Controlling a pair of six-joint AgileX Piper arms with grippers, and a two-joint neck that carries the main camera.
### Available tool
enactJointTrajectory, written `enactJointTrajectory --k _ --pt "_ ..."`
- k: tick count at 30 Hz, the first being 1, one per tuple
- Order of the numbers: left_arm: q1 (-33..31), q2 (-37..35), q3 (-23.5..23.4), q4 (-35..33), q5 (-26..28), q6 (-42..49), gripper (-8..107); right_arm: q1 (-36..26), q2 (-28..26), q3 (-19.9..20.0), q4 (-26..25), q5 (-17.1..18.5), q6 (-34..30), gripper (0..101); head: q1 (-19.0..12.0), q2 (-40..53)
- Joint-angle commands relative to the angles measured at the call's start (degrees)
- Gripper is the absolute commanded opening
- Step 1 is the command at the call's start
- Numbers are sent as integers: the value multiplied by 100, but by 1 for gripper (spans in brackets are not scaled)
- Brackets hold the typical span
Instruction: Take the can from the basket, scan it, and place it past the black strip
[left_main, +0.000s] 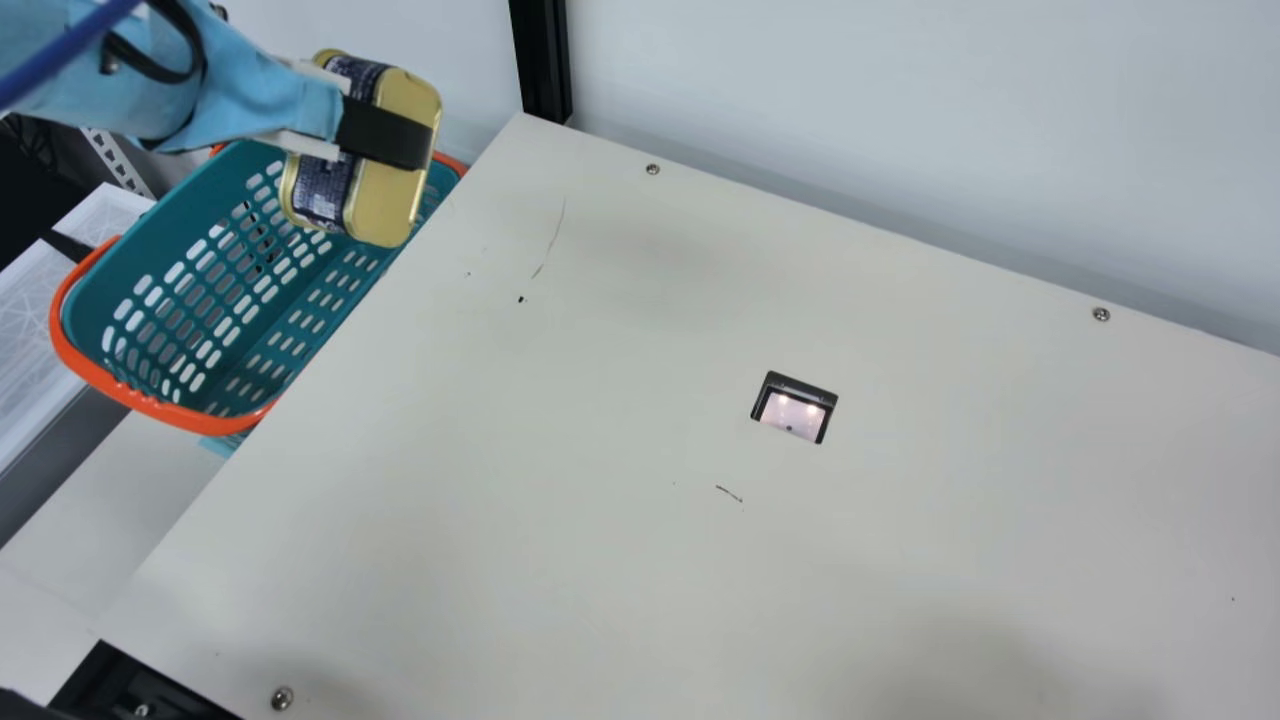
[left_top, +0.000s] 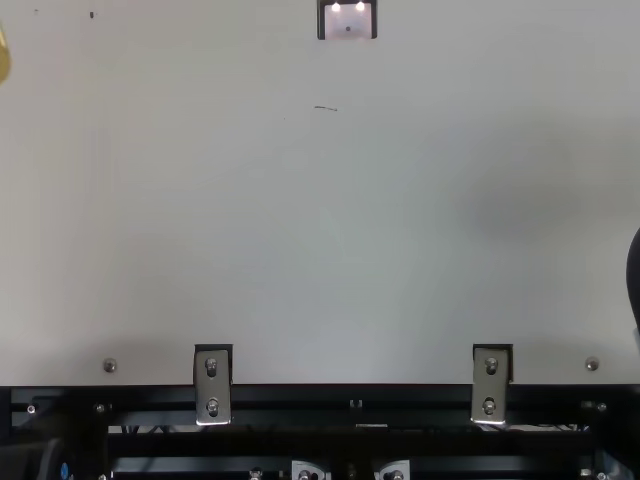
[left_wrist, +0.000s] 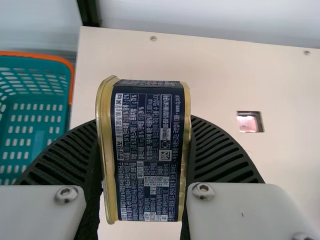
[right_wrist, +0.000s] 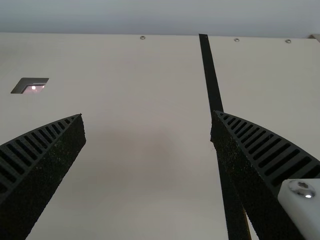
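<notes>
In the main view my left gripper (left_main: 372, 140) is shut on the gold and dark blue can (left_main: 392, 205), held tilted above the basket's right part beside the table's left edge. From the left wrist view, the can (left_wrist: 150, 155) stands between both ribbed fingers of my left gripper (left_wrist: 142, 150), its printed side facing the camera. The scanner window (left_main: 793, 410) is set in the table, well to the right of the can. My right gripper (right_wrist: 147, 127) is open with nothing between its fingers; the black strip (right_wrist: 212, 75) runs partly behind its right finger.
The teal basket (left_main: 150, 250) with an orange rim sits beside the table's left edge. A black post (left_main: 541, 60) rises at the table's far left corner, with a pale wall behind. Metal brackets (left_top: 212, 385) line the near edge of the table (left_top: 300, 250).
</notes>
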Motion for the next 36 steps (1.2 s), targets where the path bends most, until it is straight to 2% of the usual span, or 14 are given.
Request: enactJointTrajectory --k 1,4,5,23,27,33,36 --pt "-86 -37 -79 -24 139 -77 10 0 0 0 0 0 0 101 -177 32" --pt "-217 -138 -170 224 44 -85 10 0 0 0 0 0 0 101 -177 32" --pt "-184 -117 -146 79 160 -90 10 0 0 0 0 0 0 101 -177 32" --pt "-239 -138 -179 243 100 -118 10 0 0 0 0 0 0 101 -177 32" --pt "-331 -129 -148 323 275 -281 10 0 0 0 0 0 0 101 -177 32" --pt "-535 -53 -205 480 857 -802 10 0 0 0 0 0 0 101 -177 32" --pt "-682 52 -90 511 896 -1130 10 0 0 0 0 0 0 101 -177 32"
